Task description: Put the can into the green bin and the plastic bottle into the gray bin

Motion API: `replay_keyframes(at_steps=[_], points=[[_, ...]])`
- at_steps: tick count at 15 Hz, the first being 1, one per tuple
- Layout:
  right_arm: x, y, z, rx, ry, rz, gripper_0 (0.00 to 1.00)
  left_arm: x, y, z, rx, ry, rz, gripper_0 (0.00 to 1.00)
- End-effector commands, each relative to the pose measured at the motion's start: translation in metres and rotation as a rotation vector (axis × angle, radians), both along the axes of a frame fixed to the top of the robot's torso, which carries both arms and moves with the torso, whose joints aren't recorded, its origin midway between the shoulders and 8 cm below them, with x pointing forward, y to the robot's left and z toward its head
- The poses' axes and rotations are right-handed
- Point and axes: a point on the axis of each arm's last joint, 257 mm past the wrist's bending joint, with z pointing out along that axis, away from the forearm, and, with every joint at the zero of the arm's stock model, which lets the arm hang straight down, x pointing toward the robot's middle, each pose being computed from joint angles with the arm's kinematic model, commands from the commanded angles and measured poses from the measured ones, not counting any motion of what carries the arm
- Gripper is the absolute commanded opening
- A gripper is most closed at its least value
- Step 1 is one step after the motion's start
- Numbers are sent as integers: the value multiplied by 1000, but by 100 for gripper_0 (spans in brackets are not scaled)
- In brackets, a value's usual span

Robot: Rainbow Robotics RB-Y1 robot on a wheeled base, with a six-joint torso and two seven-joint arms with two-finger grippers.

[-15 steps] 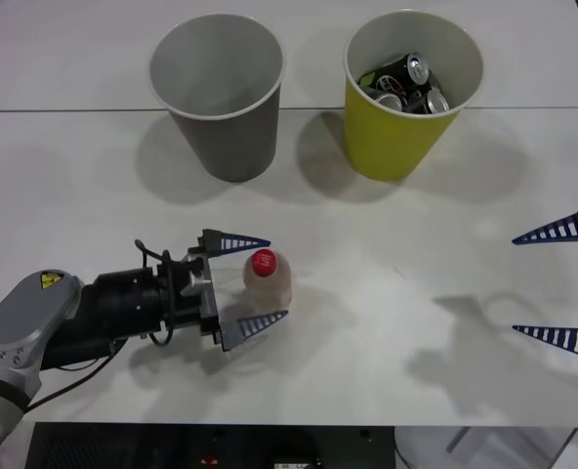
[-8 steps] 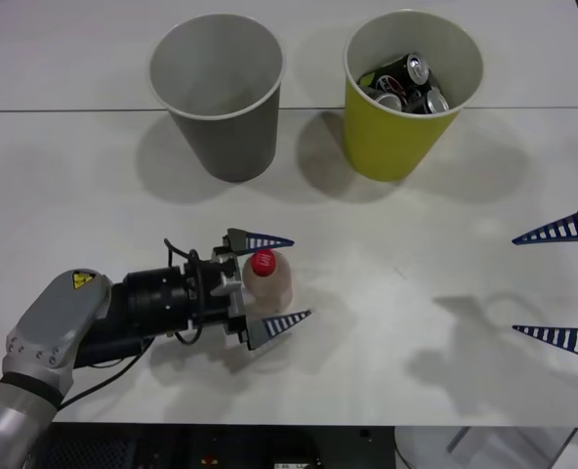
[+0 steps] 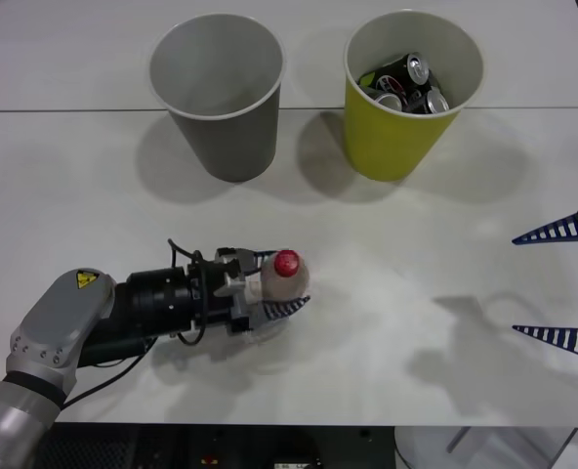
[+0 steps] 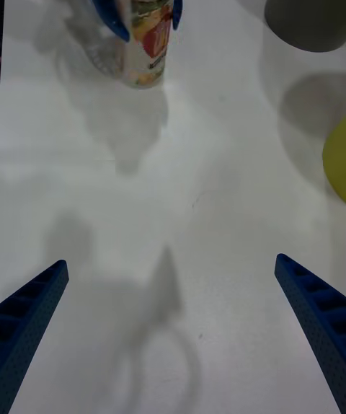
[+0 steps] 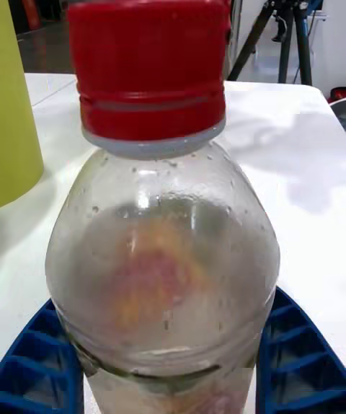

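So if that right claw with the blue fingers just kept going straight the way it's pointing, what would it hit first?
Probably the small clear plastic bottle with the red cap, held by the left gripper. The open right gripper points across bare white table toward it, though depth is hard to judge.

Two bins, one gray bin and one green bin; one plastic bottle.

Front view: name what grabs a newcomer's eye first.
The left hand clamps the plastic bottle near the table's front edge. Behind stand the gray bin and, on its right, the green bin with cans in it. The right hand waits open at the right edge.
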Motion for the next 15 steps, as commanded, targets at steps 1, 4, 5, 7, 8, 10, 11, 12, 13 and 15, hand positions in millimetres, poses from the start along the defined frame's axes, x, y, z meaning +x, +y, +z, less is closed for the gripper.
replay_keyframes(at_steps=[1, 4, 5, 7, 8, 10, 11, 12, 13, 15], points=[[0, 0, 0, 0, 0, 0, 100, 1, 1, 1, -3, 1, 2, 0], [0, 0, 0, 0, 0, 0, 100, 6, 3, 7, -6, 5, 4, 0], [0, 0, 0, 0, 0, 0, 100, 8, 2, 12, -11, 9, 3, 0], [0, 0, 0, 0, 0, 0, 100, 13, 5, 22, -28, 59, 5, 0], [0, 0, 0, 0, 0, 0, 100, 20, 11, 30, -39, 77, 20, 0], [0, 0, 0, 0, 0, 0, 100, 38, 28, 46, -60, 128, 64, 0], [0, 0, 0, 0, 0, 0, 100, 48, 40, 53, -70, 162, 96, 0], [0, 0, 0, 0, 0, 0, 100, 58, 52, 59, -70, 187, 129, 0], [0, 0, 0, 0, 0, 0, 100, 66, 62, 62, -63, 209, 155, 0], [0, 0, 0, 0, 0, 0, 100, 71, 83, 69, -38, 239, 184, 0]])
